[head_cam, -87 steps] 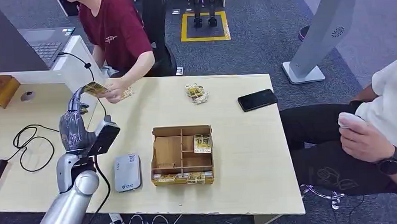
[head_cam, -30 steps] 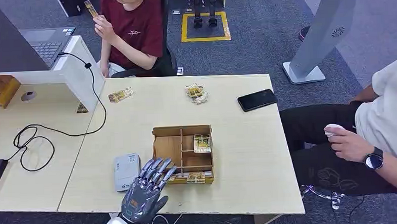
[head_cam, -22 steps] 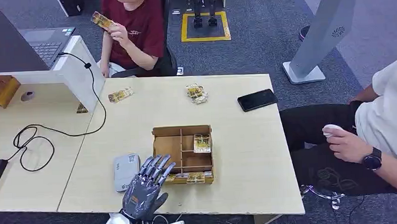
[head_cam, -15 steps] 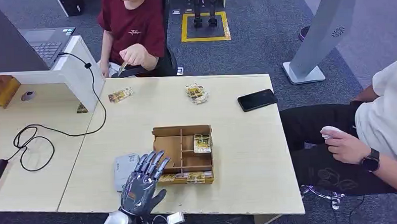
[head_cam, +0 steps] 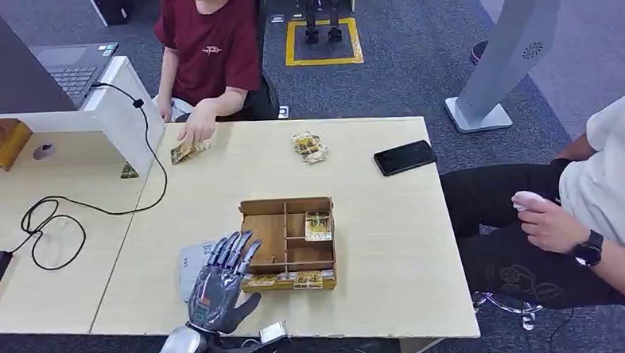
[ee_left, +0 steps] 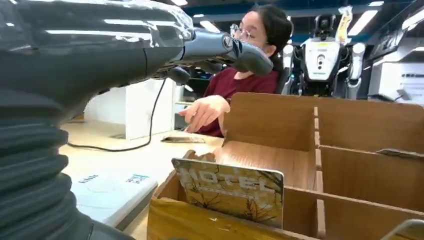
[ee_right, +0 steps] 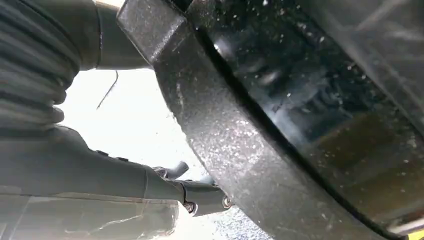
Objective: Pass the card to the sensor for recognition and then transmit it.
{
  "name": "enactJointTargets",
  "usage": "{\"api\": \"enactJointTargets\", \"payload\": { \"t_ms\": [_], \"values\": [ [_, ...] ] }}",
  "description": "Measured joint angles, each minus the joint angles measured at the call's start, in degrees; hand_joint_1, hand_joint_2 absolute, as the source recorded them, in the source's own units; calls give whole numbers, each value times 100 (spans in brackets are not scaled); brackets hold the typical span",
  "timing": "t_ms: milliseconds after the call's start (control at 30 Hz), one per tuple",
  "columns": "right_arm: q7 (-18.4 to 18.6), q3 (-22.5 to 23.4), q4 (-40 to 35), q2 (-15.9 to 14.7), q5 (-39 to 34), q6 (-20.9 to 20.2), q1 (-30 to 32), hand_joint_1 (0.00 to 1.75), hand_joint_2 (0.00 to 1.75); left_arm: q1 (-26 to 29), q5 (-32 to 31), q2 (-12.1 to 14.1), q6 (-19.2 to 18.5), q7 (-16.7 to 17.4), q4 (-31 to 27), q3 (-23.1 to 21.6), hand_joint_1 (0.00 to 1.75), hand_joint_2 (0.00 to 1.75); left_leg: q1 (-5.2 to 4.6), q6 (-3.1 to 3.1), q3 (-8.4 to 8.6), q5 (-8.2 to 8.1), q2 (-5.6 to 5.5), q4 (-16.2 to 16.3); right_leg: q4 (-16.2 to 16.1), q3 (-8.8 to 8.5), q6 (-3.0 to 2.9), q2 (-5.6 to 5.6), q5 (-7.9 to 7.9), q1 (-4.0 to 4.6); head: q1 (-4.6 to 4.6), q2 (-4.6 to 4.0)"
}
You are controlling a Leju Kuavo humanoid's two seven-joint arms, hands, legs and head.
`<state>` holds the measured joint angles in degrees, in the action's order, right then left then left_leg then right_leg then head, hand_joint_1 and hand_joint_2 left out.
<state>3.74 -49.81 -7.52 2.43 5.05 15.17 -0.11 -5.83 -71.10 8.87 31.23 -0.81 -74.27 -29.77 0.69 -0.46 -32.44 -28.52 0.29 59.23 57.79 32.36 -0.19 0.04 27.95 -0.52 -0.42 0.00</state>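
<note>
Currently we hold the left robot hand [head_cam: 218,286] empty with fingers spread just above the sensor [head_cam: 192,265], beside the wooden box [head_cam: 287,205] on the tabletop [head_cam: 376,245], ready to take the upright front card [ee_left: 228,189].

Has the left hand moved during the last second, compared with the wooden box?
No. The left hand has stayed still beside the wooden box, over the card reader.
</note>
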Motion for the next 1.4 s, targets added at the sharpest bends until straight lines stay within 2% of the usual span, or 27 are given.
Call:
{"api": "enactJointTargets", "payload": {
  "t_ms": [333,733,767,800,933,1400],
  "values": [
    [4,0,-7,11,-22,17,1,0,175,10,584,-87,-177,-413,-57,26,0,175,0,0,0,0,0,0,0,0,0,0,0,0,0,0],
    [13,0,-15,13,-22,26,2,0,175,10,699,-175,-264,-424,-101,26,0,175,0,0,1,0,0,0,0,0,0,0,0,0,0,0],
    [13,0,-15,13,-22,26,3,0,175,10,745,-184,-297,-431,-101,26,136,175,0,0,0,0,0,0,0,0,0,0,0,0,0,0],
    [13,0,-15,13,-22,26,2,0,175,10,796,-188,-330,-442,-101,26,175,175,0,0,0,0,0,0,0,0,0,0,0,0,0,0],
    [11,0,-15,13,-17,63,3,0,175,10,1044,-216,-546,-483,-101,26,175,175,0,0,-1,0,0,0,0,0,0,0,0,0,0,0],
    [2,0,-15,13,-20,105,3,0,175,11,1178,-221,-647,-557,-101,28,175,175,0,0,0,0,0,0,0,0,0,0,0,0,0,0]
  ]
}}
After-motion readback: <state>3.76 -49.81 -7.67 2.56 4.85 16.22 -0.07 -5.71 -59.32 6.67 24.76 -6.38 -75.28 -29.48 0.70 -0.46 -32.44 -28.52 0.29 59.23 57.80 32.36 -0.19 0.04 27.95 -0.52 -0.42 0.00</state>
